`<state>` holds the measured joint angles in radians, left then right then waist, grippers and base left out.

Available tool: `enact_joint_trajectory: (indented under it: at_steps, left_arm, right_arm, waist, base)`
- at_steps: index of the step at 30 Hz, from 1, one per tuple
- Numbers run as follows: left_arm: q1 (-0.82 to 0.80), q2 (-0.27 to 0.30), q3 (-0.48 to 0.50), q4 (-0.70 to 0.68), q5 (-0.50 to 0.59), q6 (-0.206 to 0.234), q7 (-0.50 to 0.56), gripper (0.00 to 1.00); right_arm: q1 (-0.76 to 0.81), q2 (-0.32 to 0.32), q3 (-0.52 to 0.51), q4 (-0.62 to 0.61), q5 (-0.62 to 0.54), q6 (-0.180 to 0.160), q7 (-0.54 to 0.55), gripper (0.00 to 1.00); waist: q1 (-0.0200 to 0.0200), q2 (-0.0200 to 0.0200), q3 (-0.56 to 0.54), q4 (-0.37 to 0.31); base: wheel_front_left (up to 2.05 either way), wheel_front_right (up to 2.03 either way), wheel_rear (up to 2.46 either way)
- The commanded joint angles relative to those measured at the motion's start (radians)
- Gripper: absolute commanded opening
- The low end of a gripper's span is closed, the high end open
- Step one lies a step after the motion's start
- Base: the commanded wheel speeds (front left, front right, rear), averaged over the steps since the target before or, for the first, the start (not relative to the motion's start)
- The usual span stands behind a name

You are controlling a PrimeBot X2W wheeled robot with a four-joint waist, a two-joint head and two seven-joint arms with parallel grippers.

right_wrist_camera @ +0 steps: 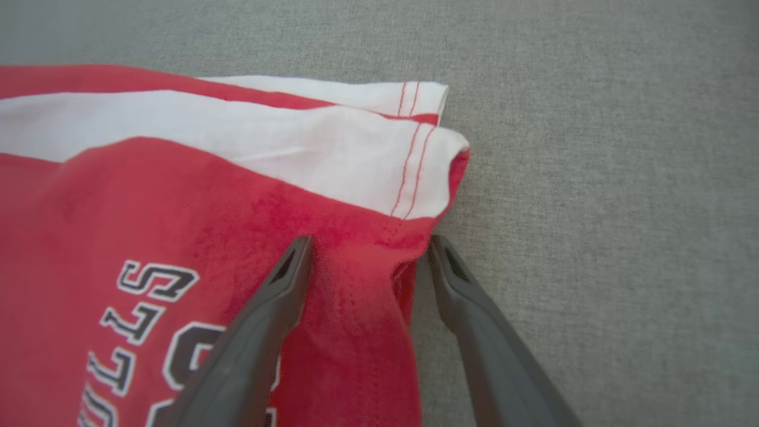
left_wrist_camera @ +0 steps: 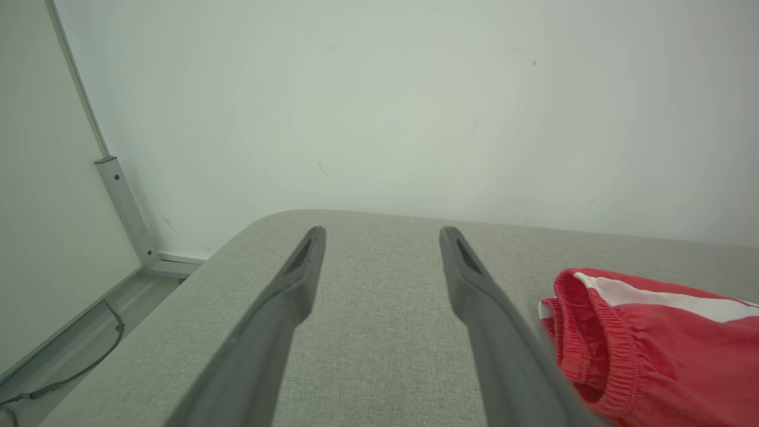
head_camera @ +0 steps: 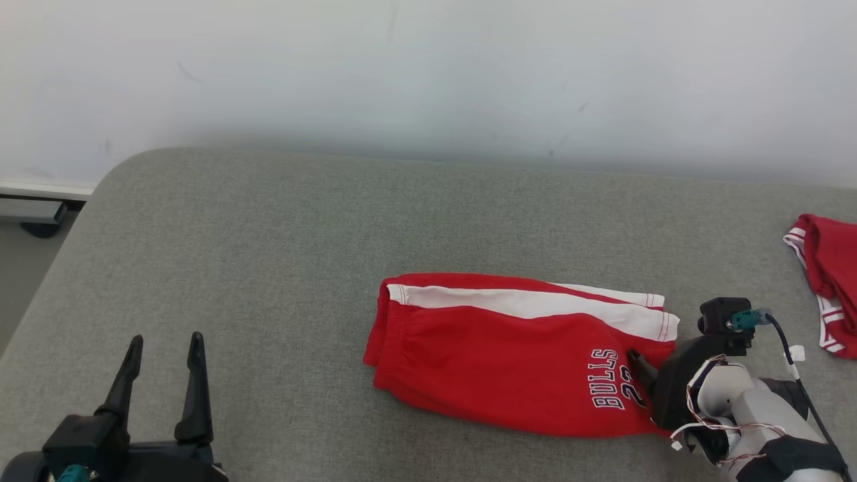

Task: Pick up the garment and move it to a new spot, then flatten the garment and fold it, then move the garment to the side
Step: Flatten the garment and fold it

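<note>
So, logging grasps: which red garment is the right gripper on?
The BULLS shorts: the right gripper straddles a fold at their hem. The other red garment lies apart, at the right edge.

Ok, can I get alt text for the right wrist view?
The open right pincer straddles a bunched hem corner of red shorts lying on a grey cloth surface. The shorts carry a white side stripe and partly visible dark-outlined lettering.

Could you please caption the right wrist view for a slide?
Open right claw straddles a hem corner of the red shorts on grey upholstery.
</note>
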<state>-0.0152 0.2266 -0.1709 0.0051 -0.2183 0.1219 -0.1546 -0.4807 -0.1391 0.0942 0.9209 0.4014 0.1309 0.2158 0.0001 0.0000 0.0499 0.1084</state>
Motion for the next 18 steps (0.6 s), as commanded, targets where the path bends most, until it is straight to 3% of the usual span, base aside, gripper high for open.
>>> enact_joint_trajectory:
  at_steps: [1,7,9,10,11,18]
  left_arm:
    - [-0.016,0.002,-0.002,0.004,-0.005,-0.005,-0.006,1.0]
    - [-0.022,-0.003,-0.016,0.019,-0.009,-0.007,-0.013,1.0]
    - [-0.024,-0.002,-0.016,0.022,-0.012,-0.006,-0.014,1.0]
    - [-0.024,-0.001,-0.016,0.023,-0.013,-0.005,-0.015,1.0]
    - [-0.023,0.0,-0.016,0.025,-0.015,-0.005,-0.017,1.0]
    - [-0.024,0.004,-0.016,0.024,-0.019,0.001,-0.02,1.0]
  right_arm:
    - [-0.016,-0.006,0.005,0.019,0.004,-0.001,0.009,1.0]
    - [-0.067,0.007,0.035,0.099,0.035,-0.001,0.049,1.0]
    - [-0.077,0.009,0.044,0.107,0.052,-0.001,0.042,0.44]
    - [-0.079,0.008,0.053,0.11,0.057,-0.001,0.042,0.04]
    - [-0.081,0.003,0.06,0.113,0.063,-0.001,0.041,0.0]
    - [-0.084,-0.039,0.101,0.094,0.128,-0.001,0.002,0.0]
  waist:
    - [-0.0001,0.0,0.004,0.008]
    - [-0.0001,0.0,0.006,0.03]
    - [-0.0001,0.0,0.006,0.035]
    - [-0.0001,0.0,0.006,0.036]
    - [-0.0001,0.0,0.006,0.036]
    - [-0.0001,0.0,0.001,0.025]
  base:
    - [0.0,0.0,0.0]
    - [0.0,0.0,0.0]
    - [0.0,0.0,0.0]
    - [0.0,0.0,0.0]
    - [0.0,0.0,0.0]
    - [0.0,0.0,0.0]
